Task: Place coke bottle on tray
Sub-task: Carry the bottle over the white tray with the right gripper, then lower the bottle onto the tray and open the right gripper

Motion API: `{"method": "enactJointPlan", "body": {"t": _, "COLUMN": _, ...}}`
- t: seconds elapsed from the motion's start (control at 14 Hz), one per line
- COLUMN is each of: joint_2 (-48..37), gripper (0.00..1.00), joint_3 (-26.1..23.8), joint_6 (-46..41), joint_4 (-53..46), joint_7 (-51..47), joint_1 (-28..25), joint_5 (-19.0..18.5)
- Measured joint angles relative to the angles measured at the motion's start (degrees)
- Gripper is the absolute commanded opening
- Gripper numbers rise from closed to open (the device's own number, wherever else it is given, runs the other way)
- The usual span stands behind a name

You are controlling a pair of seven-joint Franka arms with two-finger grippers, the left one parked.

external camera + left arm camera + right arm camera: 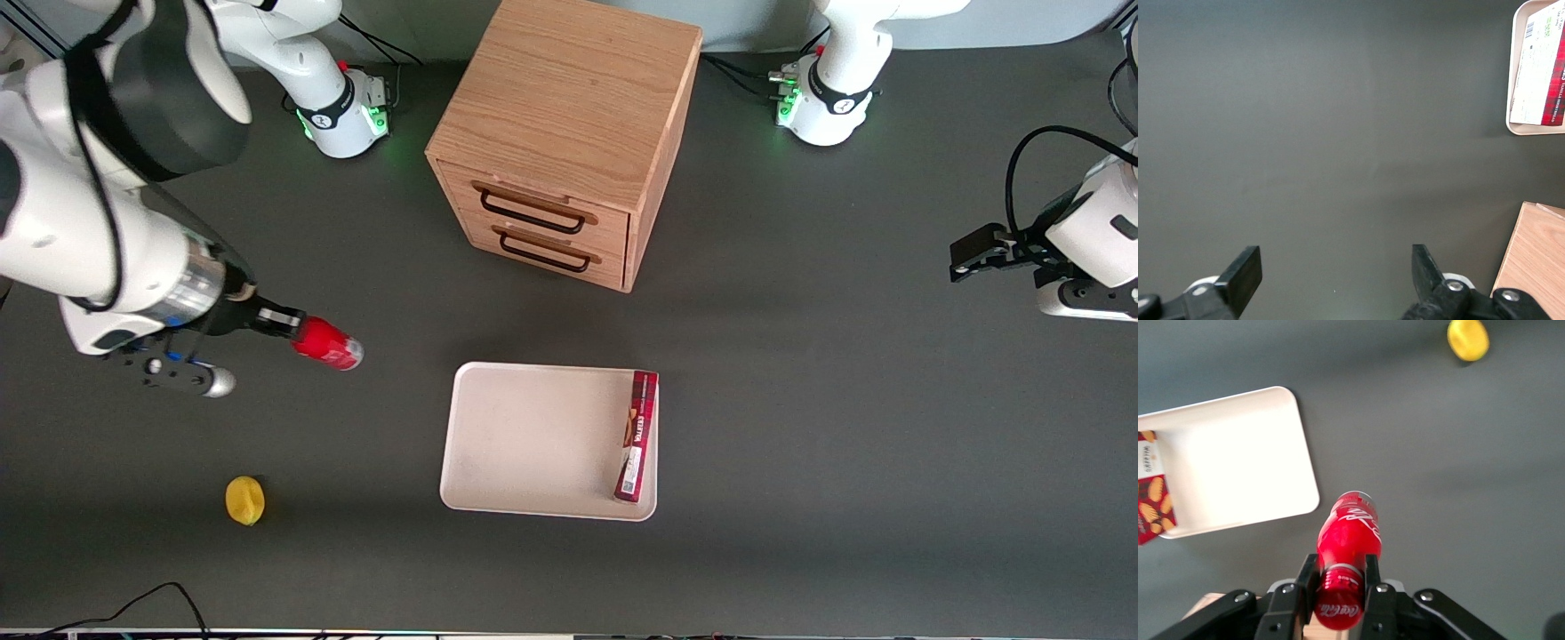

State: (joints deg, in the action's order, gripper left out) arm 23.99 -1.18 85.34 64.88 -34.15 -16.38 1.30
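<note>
Red coke bottle (1348,540) is pinched at its neck by the end effector (1338,587), held upright above the surface (800,400), apart from the tray (533,444).

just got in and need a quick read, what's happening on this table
The right arm's gripper is shut on the coke bottle near its cap, holding it upright above the table, toward the working arm's end. It is not over the tray yet. The tray holds only a dark-red box along one edge. A lemon lies on the table.
</note>
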Motion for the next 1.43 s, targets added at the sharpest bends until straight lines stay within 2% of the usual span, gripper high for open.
{"method": "enactJointPlan", "body": {"t": 0.14, "joint_2": 3.2, "gripper": 0.0, "joint_3": -0.1, "joint_6": 4.1, "joint_4": -1.4, "joint_7": -2.8, "joint_1": -1.4, "joint_5": 0.7}}
{"method": "enactJointPlan", "body": {"t": 0.5, "joint_2": 14.5, "gripper": 0.0, "joint_3": 0.0, "joint_6": 21.3, "joint_4": -2.1, "joint_7": -11.1, "joint_1": -5.2, "joint_5": 1.1}}
{"method": "enactJointPlan", "body": {"t": 0.86, "joint_2": 20.9, "gripper": 0.0, "joint_3": 0.7, "joint_6": 27.5, "joint_4": -2.7, "joint_7": -11.3, "joint_1": -6.2, "joint_5": 0.1}}
{"method": "enactJointPlan", "body": {"t": 1.14, "joint_2": 23.5, "gripper": 0.0, "joint_3": 0.8, "joint_6": 29.8, "joint_4": -2.8, "joint_7": -11.4, "joint_1": -6.3, "joint_5": -2.6}}
{"method": "enactJointPlan", "body": {"t": 1.21, "joint_2": 24.0, "gripper": 0.27, "joint_3": 0.8, "joint_6": 30.5, "joint_4": -2.8, "joint_7": -11.4, "joint_1": -6.3, "joint_5": -2.8}}
{"method": "enactJointPlan", "body": {"t": 1.29, "joint_2": 24.2, "gripper": 0.78, "joint_3": 0.8, "joint_6": 30.9, "joint_4": -3.0, "joint_7": -11.4, "joint_1": -6.3, "joint_5": -3.1}}
{"method": "enactJointPlan", "body": {"t": 1.36, "joint_2": 24.3, "gripper": 1.0, "joint_3": 0.8, "joint_6": 31.0, "joint_4": -3.1, "joint_7": -11.4, "joint_1": -6.3, "joint_5": -3.2}}
{"method": "enactJointPlan", "body": {"t": 1.43, "joint_2": 24.3, "gripper": 1.0, "joint_3": 0.8, "joint_6": 31.1, "joint_4": -3.1, "joint_7": -11.4, "joint_1": -6.4, "joint_5": -3.2}}
